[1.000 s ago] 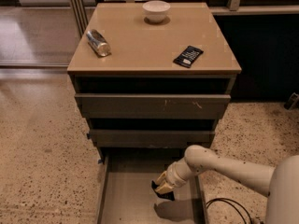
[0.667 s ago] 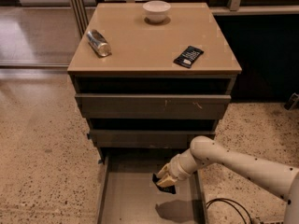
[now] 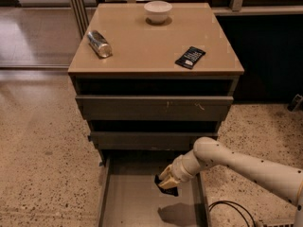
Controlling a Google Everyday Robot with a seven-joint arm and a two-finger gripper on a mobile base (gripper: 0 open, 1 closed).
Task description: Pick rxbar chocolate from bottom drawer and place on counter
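The pincer (image 3: pixel 165 181) hangs over the open bottom drawer (image 3: pixel 135 203), clenched on the rxbar chocolate (image 3: pixel 170 191), which is held above the drawer floor. The pick looks done. Next, the bar must rise past the upper drawer fronts onto the counter (image 3: pixel 142 46).

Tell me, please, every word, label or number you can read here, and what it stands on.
No text here can be read.
The dark snack bar on the counter: white marks, too small to read.
The rxbar chocolate, held in the gripper over the bottom drawer: no lettering readable.
The can: no legible label.
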